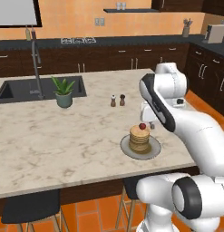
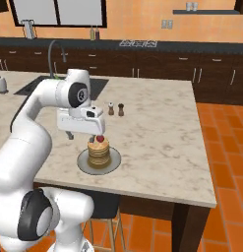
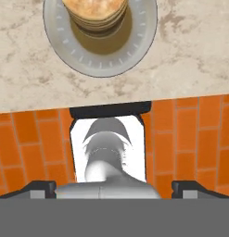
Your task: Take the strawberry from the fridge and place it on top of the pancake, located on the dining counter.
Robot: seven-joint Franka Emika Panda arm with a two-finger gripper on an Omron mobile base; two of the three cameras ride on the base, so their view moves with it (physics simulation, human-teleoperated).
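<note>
Beige marble surface [image 1: 50,136] carries the plate [image 1: 152,149] with the pancake [image 1: 139,137], and the strawberry [image 1: 142,126] sits on top of the stack. Higher up, on the robot's side of the plate, hangs the claw [image 2: 95,139], its jaws wide apart and holding nothing. From the left base camera, two small shakers [image 1: 118,100] stand behind the plate. Looking along the hand, the pancake [image 3: 94,13] and plate [image 3: 134,41] lie at the surface edge, beside orange floor tiles [image 3: 190,134].

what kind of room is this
A rendered home kitchen, by the look of it: a marble-patterned dining counter with an inset sink and tall faucet, dark cabinets along the back wall, and a stack of pancakes on a plate.
</note>
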